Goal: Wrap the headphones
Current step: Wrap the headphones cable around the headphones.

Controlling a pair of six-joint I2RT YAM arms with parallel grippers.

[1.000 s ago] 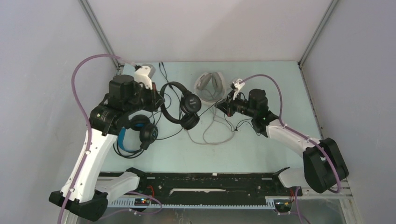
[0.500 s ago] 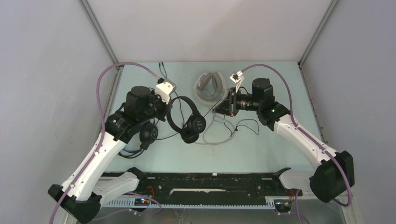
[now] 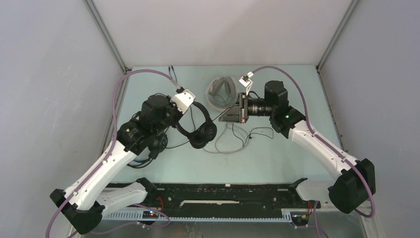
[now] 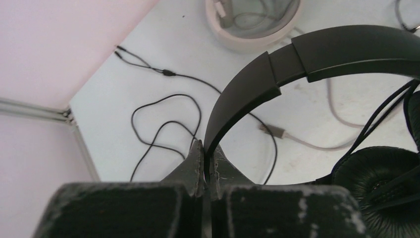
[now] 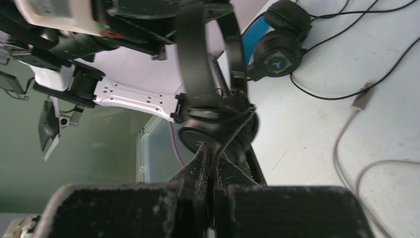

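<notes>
The left claw (image 4: 204, 157) is pressed shut on the middle of the headband (image 4: 297, 54) of the all-black headphones (image 3: 198, 126). It holds them up off the table (image 3: 277, 153), just left of the middle of the overhead picture. The right claw (image 5: 213, 157) is pinched tight on that set's thin black cable (image 5: 225, 136), with only a short stretch of cord running from its tip up to the ear cup (image 5: 218, 131).

In the overhead view the right claw points leftward at the cups from close by, and the headphones lie between the two claws. The band arches towards the upper middle of the frame and the cups hang at its lower end, on the right claw's side. The left arm is the nearer one and carries the set, while the right arm has only the cord.

To my eye the coming move depends on this: the cord leaves the cup roughly across the band's arc, so the right claw would have to circle the band or the cups to lay turns on.

The white-grey headphones (image 3: 223, 91) sit just behind, in the upper middle. Their pale cord (image 5: 346, 144) loops on the table under the right claw and could catch. The blue-banded headphones (image 5: 277, 49) lie under the left arm.
</notes>
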